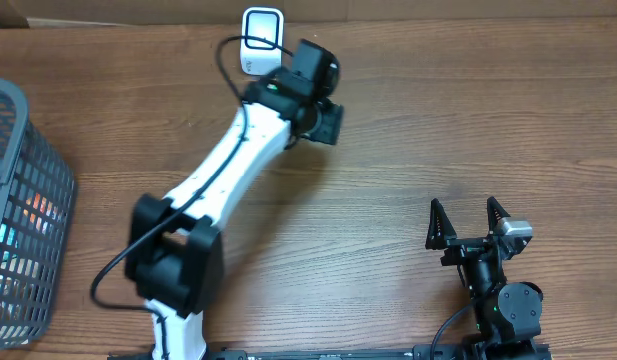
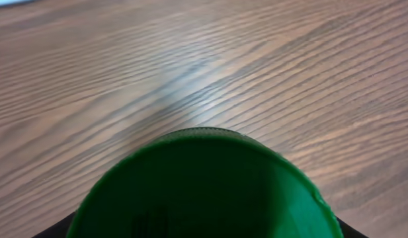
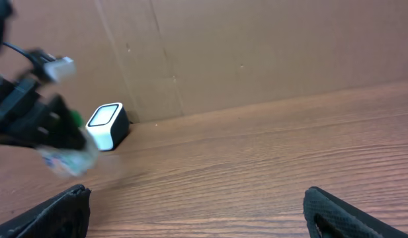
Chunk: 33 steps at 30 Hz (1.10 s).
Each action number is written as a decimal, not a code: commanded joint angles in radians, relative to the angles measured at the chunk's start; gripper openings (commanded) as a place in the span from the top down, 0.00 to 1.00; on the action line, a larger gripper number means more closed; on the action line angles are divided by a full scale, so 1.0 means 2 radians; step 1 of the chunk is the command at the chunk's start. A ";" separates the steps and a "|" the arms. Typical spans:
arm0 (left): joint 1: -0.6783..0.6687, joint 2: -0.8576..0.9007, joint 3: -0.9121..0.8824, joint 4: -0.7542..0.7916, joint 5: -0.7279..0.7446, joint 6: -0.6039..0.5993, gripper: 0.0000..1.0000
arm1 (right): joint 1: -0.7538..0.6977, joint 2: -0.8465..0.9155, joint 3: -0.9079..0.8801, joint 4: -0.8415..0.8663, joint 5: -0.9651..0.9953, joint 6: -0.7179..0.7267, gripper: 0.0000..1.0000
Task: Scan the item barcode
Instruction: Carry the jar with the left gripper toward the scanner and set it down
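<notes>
Left wrist view: the item [image 2: 204, 188] fills the lower middle of the frame as a round green top with a finely ribbed edge. It is raised above the wooden table [image 2: 270, 73], and its body is hidden beneath the top. Right wrist view: the same item [image 3: 68, 158] appears blurred, pale with bluish print and a spot of green. It hangs clear of the table under the black left gripper [image 3: 38, 119], which grasps it. The item is just beside the barcode scanner [image 3: 108, 124], a small white block with a dark screen face that stands against the cardboard wall [image 3: 256, 53] at the far edge of the table. Overhead view: the left arm [image 1: 228, 160] reaches diagonally across the table to the scanner, with the gripper covering the item. The right gripper [image 1: 464, 205] rests near the front edge, well apart from both, its two fingers [image 3: 349, 215] spread wide with nothing between them. A grey mesh basket [image 1: 28, 200] holding coloured packages stands at the left edge.
</notes>
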 commanded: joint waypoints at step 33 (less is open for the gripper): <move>-0.131 0.092 0.001 0.059 -0.002 -0.047 0.00 | 0.003 -0.001 -0.005 0.002 0.003 -0.002 0.00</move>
